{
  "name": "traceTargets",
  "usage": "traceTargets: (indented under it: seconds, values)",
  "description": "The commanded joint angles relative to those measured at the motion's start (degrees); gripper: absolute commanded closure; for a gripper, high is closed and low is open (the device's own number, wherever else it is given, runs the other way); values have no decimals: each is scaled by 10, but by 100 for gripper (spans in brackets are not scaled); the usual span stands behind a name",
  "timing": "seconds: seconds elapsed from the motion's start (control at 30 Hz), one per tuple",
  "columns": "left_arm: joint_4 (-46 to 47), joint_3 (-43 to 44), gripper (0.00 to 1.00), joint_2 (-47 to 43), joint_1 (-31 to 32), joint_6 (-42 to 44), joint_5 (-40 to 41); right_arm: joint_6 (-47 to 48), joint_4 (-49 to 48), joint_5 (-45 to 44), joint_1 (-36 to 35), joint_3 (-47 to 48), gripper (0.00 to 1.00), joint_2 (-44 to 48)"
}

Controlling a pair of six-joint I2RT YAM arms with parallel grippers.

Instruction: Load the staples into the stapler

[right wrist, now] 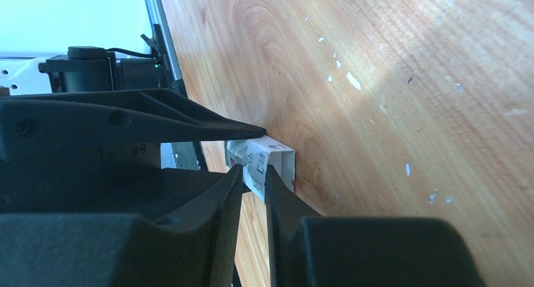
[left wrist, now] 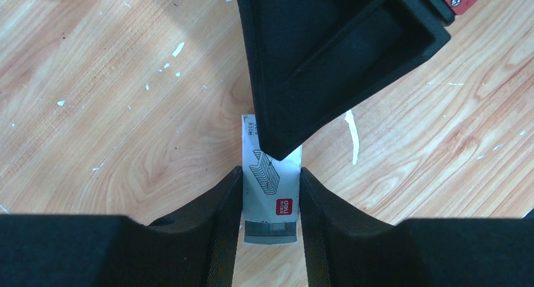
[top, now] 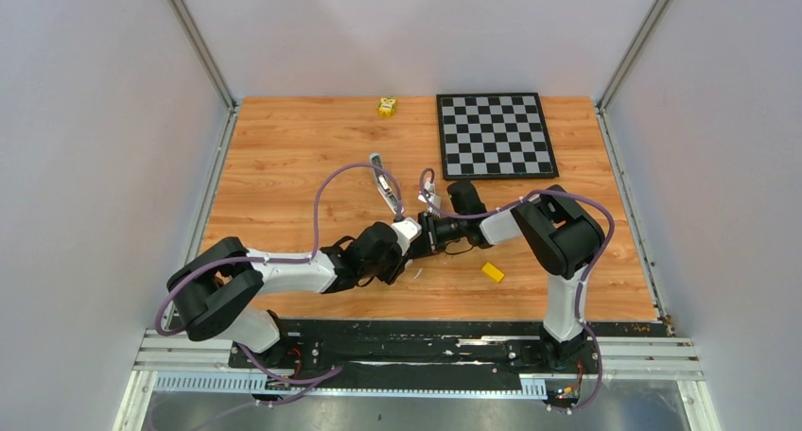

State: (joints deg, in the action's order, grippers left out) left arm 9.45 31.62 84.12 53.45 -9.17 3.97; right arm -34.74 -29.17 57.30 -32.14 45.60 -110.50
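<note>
A white staple box (left wrist: 271, 186) lies on the wooden table between my two grippers. The staples (left wrist: 272, 230) show as a silvery-grey ridged block in the box's open near end. My left gripper (left wrist: 271, 174) is shut on the box's two long sides. My right gripper (right wrist: 255, 172) is closing on the far end of the box (right wrist: 272, 156), and one of its fingers (left wrist: 296, 111) covers that end in the left wrist view. The stapler (top: 382, 181) lies open on the table behind both grippers (top: 416, 234), apart from them.
A yellow block (top: 493, 271) lies near the front right. A chessboard (top: 495, 134) lies at the back right. A small yellow object (top: 387, 106) stands at the back edge. White walls close in the table.
</note>
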Motion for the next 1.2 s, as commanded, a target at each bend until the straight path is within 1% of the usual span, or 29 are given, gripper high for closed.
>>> traceTargets:
  seconds: [0.0,0.13,0.33,0.47,0.63,0.87,1.0,1.1,1.17]
  values:
    - [18,-16,61,10,5,2,-15,-20,-32,32,-15,-2,78,-14]
    - [9,-19,60,3,5,-1,-14,-17,-26,26,-9,-8,80,-12]
    - [-10,-46,51,-41,5,-9,4,-12,-22,30,21,-19,85,-10]
    - [-14,-55,48,-61,5,-20,5,-4,-16,36,30,-20,92,-9]
    - [-16,-57,46,-60,5,-27,2,-1,-14,41,31,-18,100,-11]
    - [-22,-54,45,-58,5,-27,-2,0,-14,45,35,-20,100,-11]
    - [-22,-54,47,-58,5,-29,-4,-7,-20,48,34,-20,88,-13]
    - [-21,-54,47,-56,5,-29,-5,-8,-19,50,32,-17,84,-15]
    - [-21,-53,49,-55,5,-29,-4,-8,-17,49,31,-17,83,-18]
